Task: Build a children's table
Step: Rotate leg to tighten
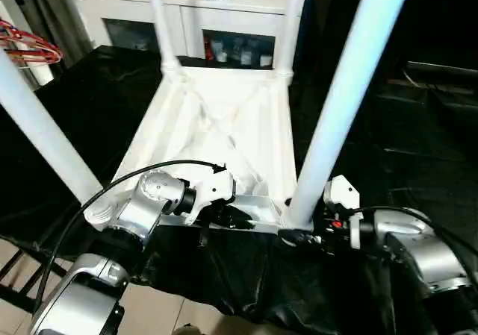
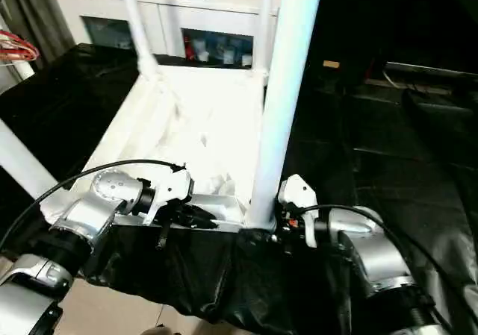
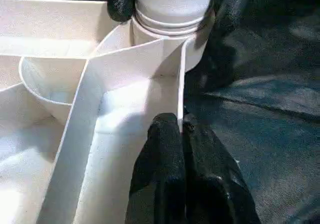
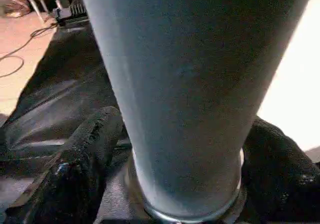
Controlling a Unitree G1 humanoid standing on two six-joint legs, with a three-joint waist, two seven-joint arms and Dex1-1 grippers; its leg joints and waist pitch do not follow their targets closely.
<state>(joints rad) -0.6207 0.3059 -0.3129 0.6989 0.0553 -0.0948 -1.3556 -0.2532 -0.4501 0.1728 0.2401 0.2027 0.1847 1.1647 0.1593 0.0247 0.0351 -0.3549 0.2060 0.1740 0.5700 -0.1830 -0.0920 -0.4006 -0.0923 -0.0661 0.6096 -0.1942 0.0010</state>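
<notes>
The children's table lies upside down, its white ribbed top point(image 1: 224, 126) on a black cover. Its tapered legs stand up from the corner sockets: near right leg point(image 1: 343, 89), near left leg point(image 1: 41, 130), and two at the far corners point(image 1: 160, 22). My left gripper point(image 3: 182, 129) is shut on the thin near rim point(image 3: 181, 84) of the top, close to the near right socket. My right gripper point(image 4: 185, 124) stands open around the base of the near right leg point(image 4: 190, 84), with one black finger point(image 4: 85, 159) on each side of it.
A white cabinet with glass doors point(image 1: 224, 7) stands just behind the table. Crumpled black sheeting point(image 1: 388, 141) covers the ground to the right and left. Red wires point(image 1: 30, 48) hang at the far left. Light floor tiles point(image 1: 164, 305) show below my left arm.
</notes>
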